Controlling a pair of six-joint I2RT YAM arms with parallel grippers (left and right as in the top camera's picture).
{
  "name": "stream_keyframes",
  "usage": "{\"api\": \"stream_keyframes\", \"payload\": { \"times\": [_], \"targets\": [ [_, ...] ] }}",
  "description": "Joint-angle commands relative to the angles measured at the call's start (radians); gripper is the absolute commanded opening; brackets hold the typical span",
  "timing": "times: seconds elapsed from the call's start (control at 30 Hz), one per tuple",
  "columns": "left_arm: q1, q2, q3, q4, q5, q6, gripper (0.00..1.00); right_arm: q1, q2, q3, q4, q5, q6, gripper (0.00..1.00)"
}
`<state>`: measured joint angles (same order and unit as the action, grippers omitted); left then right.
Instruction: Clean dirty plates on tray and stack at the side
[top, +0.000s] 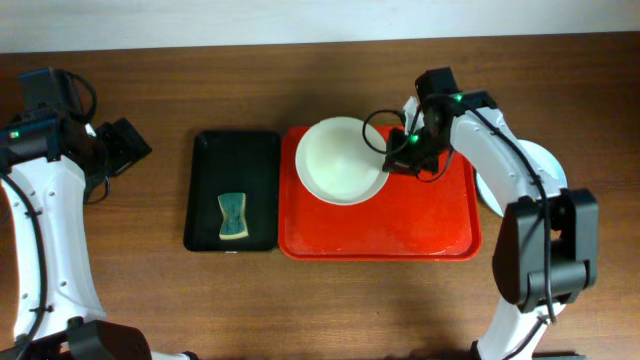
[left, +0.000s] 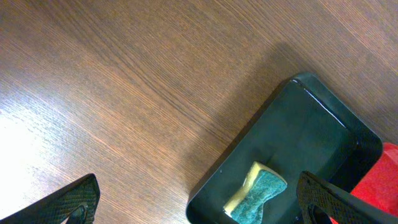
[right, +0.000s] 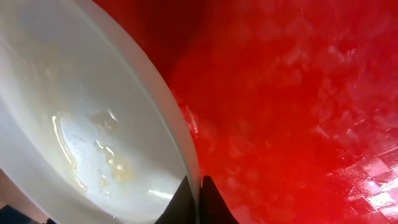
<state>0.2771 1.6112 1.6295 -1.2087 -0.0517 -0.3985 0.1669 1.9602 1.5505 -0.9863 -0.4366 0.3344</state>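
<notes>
So the white plate (top: 340, 160) is held up above the top-left corner of the red tray (top: 400, 235), tilted a bit by the look of it. There's a wet yellowish smear in its middle, which shows up in the right wrist view. The right gripper (top: 395, 158) has its jaws pinched shut on the plate's right rim. Another pale plate (top: 548, 165) lies on the table (top: 320, 300) just right of the tray, mostly hidden by that arm. Left of the red tray is a black tray (top: 255, 160) with a sponge (top: 233, 217) in it. The left gripper (top: 125, 145) hangs over bare wood, jaws wide apart, holding nothing.
</notes>
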Motion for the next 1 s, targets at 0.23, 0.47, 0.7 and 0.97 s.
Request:
{"api": "stream_keyframes", "payload": {
  "times": [0.23, 0.47, 0.7, 0.97],
  "targets": [
    [0.003, 0.000, 0.000, -0.002, 0.011, -0.013, 0.99, 0.228, -0.035, 0.069, 0.196, 0.189, 0.187, 0.04],
    [0.003, 0.000, 0.000, -0.001, 0.011, -0.013, 0.99, 0.410, -0.033, 0.068, 0.289, 0.413, 0.229, 0.04],
    [0.003, 0.000, 0.000, -0.001, 0.011, -0.013, 0.99, 0.510, -0.016, 0.068, 0.328, 0.571, 0.229, 0.04],
    [0.003, 0.000, 0.000, -0.001, 0.011, -0.013, 0.99, 0.540, -0.019, 0.130, 0.379, 0.772, 0.083, 0.04]
  ]
}}
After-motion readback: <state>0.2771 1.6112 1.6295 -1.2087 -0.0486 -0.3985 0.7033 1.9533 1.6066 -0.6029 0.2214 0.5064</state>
